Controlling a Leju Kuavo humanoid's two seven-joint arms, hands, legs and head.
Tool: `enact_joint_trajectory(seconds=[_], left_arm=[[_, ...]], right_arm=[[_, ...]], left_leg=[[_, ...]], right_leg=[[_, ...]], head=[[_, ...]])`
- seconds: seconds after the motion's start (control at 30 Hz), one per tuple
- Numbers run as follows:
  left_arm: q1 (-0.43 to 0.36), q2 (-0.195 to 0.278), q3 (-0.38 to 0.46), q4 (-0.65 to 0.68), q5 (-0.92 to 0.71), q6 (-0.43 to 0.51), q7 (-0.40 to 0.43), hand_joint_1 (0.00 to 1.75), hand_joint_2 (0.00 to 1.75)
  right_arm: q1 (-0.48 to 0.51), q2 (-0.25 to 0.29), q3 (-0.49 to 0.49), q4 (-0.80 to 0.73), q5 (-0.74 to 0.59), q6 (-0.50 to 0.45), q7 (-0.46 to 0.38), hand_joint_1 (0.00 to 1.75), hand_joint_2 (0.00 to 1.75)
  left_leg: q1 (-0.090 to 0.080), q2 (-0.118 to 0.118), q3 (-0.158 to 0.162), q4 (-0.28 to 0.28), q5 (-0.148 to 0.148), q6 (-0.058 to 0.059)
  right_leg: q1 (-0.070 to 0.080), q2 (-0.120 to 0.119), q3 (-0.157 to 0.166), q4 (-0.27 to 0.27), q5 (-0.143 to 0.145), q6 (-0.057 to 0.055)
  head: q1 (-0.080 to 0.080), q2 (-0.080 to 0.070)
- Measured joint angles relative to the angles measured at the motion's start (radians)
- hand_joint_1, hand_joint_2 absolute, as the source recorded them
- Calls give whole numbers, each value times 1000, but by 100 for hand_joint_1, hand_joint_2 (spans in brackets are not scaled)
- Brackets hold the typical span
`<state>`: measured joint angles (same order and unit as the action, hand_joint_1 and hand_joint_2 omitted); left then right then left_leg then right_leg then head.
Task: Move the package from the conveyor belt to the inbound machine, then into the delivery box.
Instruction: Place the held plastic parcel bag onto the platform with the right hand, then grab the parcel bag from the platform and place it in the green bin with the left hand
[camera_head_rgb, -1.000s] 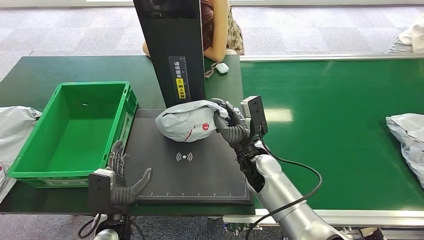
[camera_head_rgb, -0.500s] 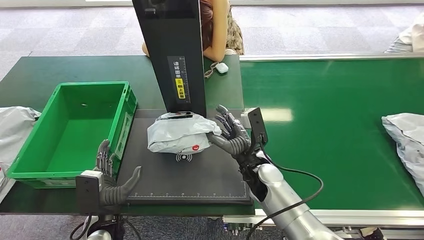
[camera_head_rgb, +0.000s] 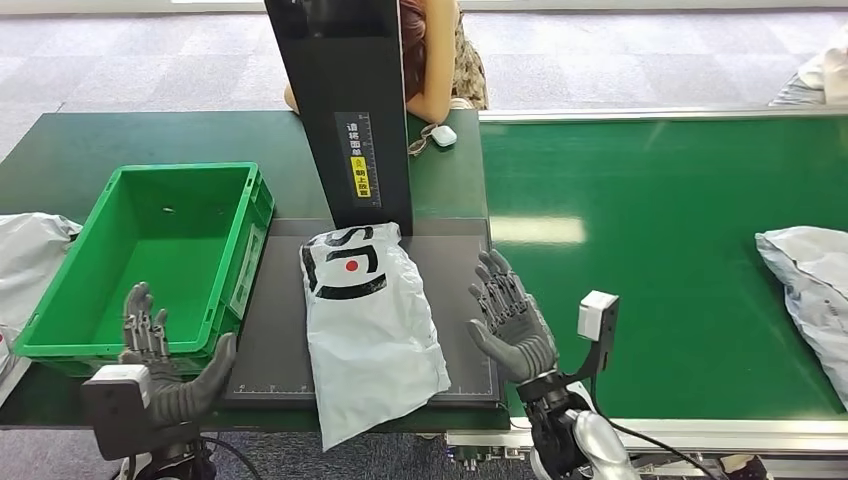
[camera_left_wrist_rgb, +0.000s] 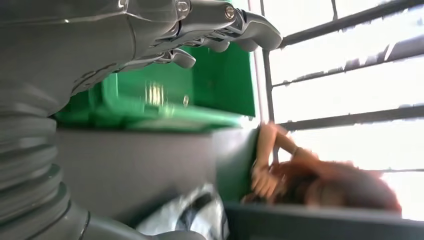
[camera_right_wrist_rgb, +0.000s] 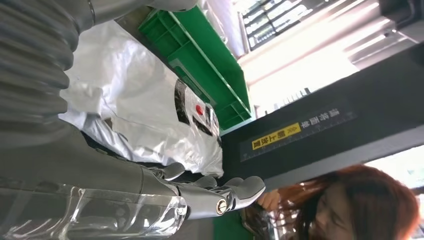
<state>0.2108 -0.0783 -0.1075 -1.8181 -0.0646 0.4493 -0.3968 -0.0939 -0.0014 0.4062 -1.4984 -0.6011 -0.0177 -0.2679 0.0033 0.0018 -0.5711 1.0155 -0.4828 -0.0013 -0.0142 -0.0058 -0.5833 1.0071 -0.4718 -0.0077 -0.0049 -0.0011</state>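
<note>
A white plastic package (camera_head_rgb: 368, 323) with black lettering and a red dot lies flat on the dark pad of the inbound machine (camera_head_rgb: 280, 330), its near end hanging over the front edge; the package (camera_right_wrist_rgb: 145, 112) also shows in the right wrist view. My right hand (camera_head_rgb: 510, 320) hovers just right of it, fingers spread, holding nothing. My left hand (camera_head_rgb: 165, 375) is raised at the front left, open, beside the green delivery box (camera_head_rgb: 150, 255). The machine's black scanner column (camera_head_rgb: 345, 110) rises behind the package.
The green conveyor belt (camera_head_rgb: 660, 260) runs to the right, with another grey package (camera_head_rgb: 810, 285) at its right edge. More grey bags (camera_head_rgb: 30, 260) lie left of the box. A person (camera_head_rgb: 440, 55) sits behind the column; glasses and a small white case (camera_head_rgb: 443, 136) lie on the table.
My right hand let go of the package and drew back toward the front right. The package unfolded flat on the pad. My left hand shifted left and higher.
</note>
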Motion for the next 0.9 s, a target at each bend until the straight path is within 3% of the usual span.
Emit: enact_joint_trajectory(seconds=[0.2,0.33,0.57,0.9], left_arm=[[45,-14,88,-106,-1,8,-41,0,175],[39,1,72,-126,-189,-141,70,0,175],[-63,55,-88,-75,-477,-389,227,0,175],[-255,137,-341,114,-564,-572,248,0,175]], right_arm=[[129,3,-83,-111,-10,10,-11,0,175],[192,28,-151,-178,-20,5,-18,0,175],[223,78,-252,-225,-22,11,9,0,175],[220,101,-283,-225,-19,14,24,0,175]], left_leg=[[0,-1,0,0,0,-1],[0,0,0,0,0,-1],[0,0,1,0,0,0],[0,1,1,0,1,0]], right_leg=[[0,-1,0,0,-1,0],[0,-1,0,0,-1,0],[0,0,0,0,1,0],[0,0,0,0,1,0]], head=[[0,0],[0,0],[0,0],[0,0]])
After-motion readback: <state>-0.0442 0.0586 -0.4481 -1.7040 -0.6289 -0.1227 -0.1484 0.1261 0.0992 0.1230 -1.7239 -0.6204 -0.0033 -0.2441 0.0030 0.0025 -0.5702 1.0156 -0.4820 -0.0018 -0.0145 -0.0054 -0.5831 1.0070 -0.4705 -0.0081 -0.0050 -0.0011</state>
